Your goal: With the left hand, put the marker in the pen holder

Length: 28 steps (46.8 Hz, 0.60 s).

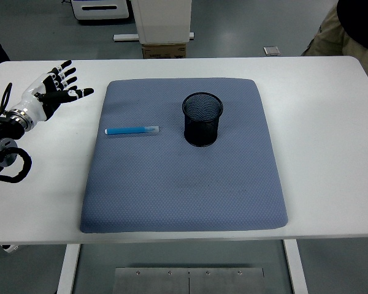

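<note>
A blue marker with a clear cap lies flat on the grey-blue mat, pointing left to right. To its right on the mat stands a black mesh pen holder, upright and with nothing visible inside. My left hand hovers over the white table at the far left, off the mat and up-left of the marker. Its fingers are spread and hold nothing. The right arm is not in view.
A person stands beyond the table's far right corner, away from the mat. A white cabinet and a cardboard box sit on the floor behind the table's far edge.
</note>
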Motion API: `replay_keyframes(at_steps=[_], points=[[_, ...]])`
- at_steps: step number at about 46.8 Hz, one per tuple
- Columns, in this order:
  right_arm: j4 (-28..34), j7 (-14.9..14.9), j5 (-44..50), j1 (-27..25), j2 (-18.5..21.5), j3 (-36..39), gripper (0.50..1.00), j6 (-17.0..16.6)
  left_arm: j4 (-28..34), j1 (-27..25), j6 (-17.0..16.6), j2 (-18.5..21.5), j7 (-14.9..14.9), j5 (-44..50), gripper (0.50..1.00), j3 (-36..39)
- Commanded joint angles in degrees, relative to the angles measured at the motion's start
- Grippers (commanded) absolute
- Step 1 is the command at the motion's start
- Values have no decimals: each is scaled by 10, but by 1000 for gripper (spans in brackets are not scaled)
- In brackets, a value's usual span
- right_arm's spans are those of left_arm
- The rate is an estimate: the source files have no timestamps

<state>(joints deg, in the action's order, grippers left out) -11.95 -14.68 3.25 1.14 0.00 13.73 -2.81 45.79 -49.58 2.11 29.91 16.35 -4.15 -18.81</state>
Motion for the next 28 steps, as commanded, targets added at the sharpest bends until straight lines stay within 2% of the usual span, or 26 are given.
replay_keyframes(at_steps=[1,20,25,28], points=[[-1,0,0,0,0,1,1000,0,0,0,0,0,0,-1,1000,-1],[0,0,0,0,0,0,1000,0,1,10,3,-18,0,12,1000,-15],[0,0,0,0,0,0,1000,0,6,14,33,-13,-2,15,1000,-16],[0,0,0,0,0,0,1000,0,5,8,39,-13,-5,14,1000,-13]])
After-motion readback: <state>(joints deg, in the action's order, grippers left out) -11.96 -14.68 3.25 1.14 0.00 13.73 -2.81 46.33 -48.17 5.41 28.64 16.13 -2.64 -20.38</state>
